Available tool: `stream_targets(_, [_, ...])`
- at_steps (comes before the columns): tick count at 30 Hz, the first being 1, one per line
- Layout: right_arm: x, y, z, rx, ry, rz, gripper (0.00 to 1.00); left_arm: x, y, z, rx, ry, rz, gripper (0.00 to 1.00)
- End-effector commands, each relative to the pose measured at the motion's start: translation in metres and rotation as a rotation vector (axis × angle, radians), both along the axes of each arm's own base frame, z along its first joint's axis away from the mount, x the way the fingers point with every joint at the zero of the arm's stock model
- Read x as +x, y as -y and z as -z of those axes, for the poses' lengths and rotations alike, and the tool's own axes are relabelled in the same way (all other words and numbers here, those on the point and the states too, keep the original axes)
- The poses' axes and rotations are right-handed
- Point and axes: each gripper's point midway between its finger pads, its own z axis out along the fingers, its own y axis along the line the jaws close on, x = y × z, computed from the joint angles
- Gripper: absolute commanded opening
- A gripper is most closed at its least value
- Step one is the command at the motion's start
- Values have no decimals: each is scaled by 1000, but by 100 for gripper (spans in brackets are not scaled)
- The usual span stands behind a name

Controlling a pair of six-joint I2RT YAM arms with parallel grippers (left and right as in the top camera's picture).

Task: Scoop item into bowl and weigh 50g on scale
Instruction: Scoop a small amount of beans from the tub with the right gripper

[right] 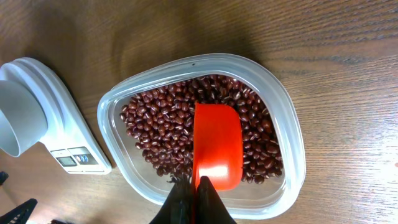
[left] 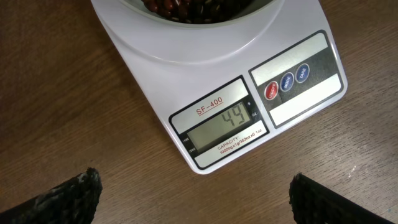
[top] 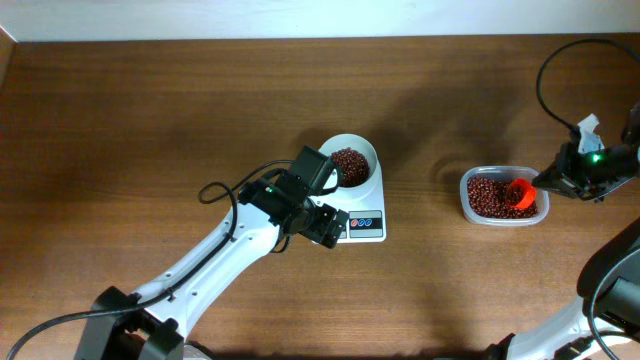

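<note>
Right tool [right: 194, 198] pinches the thin handle of an orange plastic scoop [right: 216, 146], fingers pressed together on it. Scoop cup sits over the middle of a clear rounded-rectangular tub [right: 283, 124], tipped on its side with the open side to the left; cannot tell if it touches the beans [right: 155, 127] under it. Those beans are small, dark red-brown and glossy, in a loose grainy layer across the tub floor.

Left tool [left: 200, 202] is spread wide with nothing between its dark textured fingers, low over the worktop [top: 150, 110], just off the display end of the scale [left: 311, 56] and not touching it. Scale is white, smooth and rectangular with rounded corners. Its grey display [left: 222, 127] reads 49, with red and blue round buttons [left: 286, 83] beside it.

Round white bowl [top: 365, 148] stands on the scale's far end, and a small heap of the same beans lies inside it. Bowl and tub are well apart, with bare brown wood grain between them. Open worktop lies left of and behind the scale. Tub sits near the right edge of the overhead view, close to the right arm.
</note>
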Motion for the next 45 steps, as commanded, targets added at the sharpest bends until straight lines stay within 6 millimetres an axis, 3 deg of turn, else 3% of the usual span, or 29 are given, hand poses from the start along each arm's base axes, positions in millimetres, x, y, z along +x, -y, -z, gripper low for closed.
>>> stream_targets(1, [7,2,-14,-1,61,-13,4,0,0,-3,-4,11,-8,99])
stream_targets(10, [13,12,-27,87,158,34,4,0,0,-3,-4,11,-8,99])
stream_targets(25, [10,16,-24,62,136,38,4,0,0,-3,-4,11,-8,99])
stream_targets(36, [10,15,-25,73,131,54,4,0,0,-3,-4,11,-8,99])
stream_targets(40, [13,2,-35,148,201,1,4,0,0,-3,-4,11,-8,99])
stream_targets(45, [10,7,-41,194,231,26,4,0,0,-3,-4,11,-8,99])
